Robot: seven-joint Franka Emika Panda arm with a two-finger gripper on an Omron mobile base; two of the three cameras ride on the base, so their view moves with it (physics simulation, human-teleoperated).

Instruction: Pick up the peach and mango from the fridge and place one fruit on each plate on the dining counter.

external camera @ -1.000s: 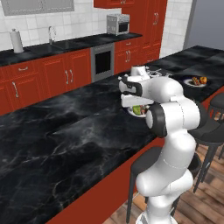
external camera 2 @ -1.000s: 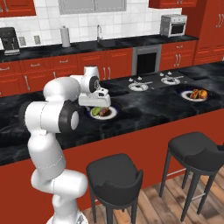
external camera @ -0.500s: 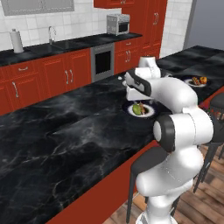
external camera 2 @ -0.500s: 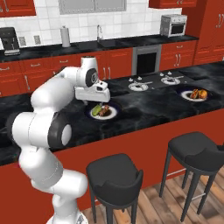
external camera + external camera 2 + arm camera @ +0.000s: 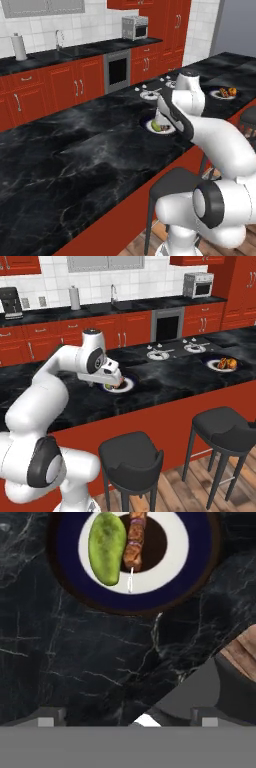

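I see the mango (image 5: 107,548), an oval yellow-green fruit, lying on its side on a round white plate (image 5: 170,572) with a dark rim, beside a brown skewer (image 5: 134,541). That plate sits on the glossy black table (image 5: 75,150). A second plate (image 5: 223,364) farther along the table holds the orange-red peach (image 5: 231,363).

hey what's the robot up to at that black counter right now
The white arm reaches over the dining counter with its gripper open and holding nothing. Just beyond the fingertips sits a plate with the mango lying on it beside a skewer of food, so that fruit is already set down. Farther along the counter, another plate holds an orange-red item, possibly the peach, though it's too small to tell.
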